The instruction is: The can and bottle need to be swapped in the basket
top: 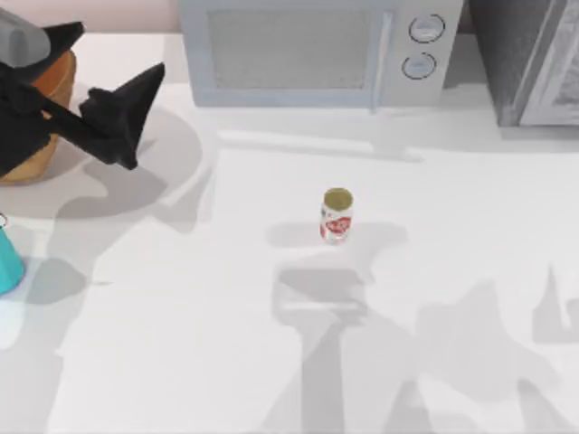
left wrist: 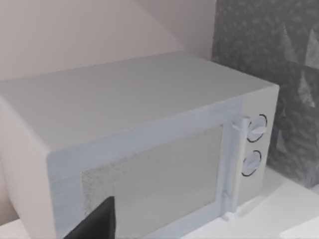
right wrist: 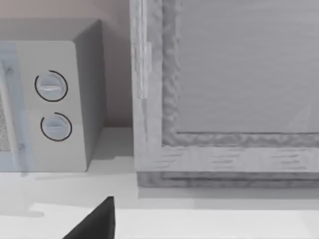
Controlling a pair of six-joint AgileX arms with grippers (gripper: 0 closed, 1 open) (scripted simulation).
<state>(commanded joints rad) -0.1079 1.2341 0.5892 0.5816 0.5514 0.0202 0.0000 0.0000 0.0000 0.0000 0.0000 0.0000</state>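
Can alone at mid-table, bottle at the left edge

We see the can (top: 336,215) standing upright near the middle of the white table (top: 226,362), gold top up, with bare tabletop on every side of it. The bottle (top: 8,260) stands at the far left edge of the top view, cut by the frame, well apart from the can. Behind it, in the back left corner, sits the basket (top: 47,99), largely covered by our left arm, which reaches across it. The left gripper (top: 131,113) hangs just to the right of the basket, pointing toward the back of the table; we cannot tell whether its fingers are apart or together.

Along the back edge stands a pale microwave (top: 317,50) with two round dials (top: 425,29) on its right side. To its right is a grey textured cabinet (top: 529,59). Both stand well behind the can and block nothing between it and the basket.

In the right wrist view a dark fingertip (right wrist: 97,221) shows against the tabletop, facing the microwave's dials and the cabinet; whether that gripper's fingers are parted we cannot tell.
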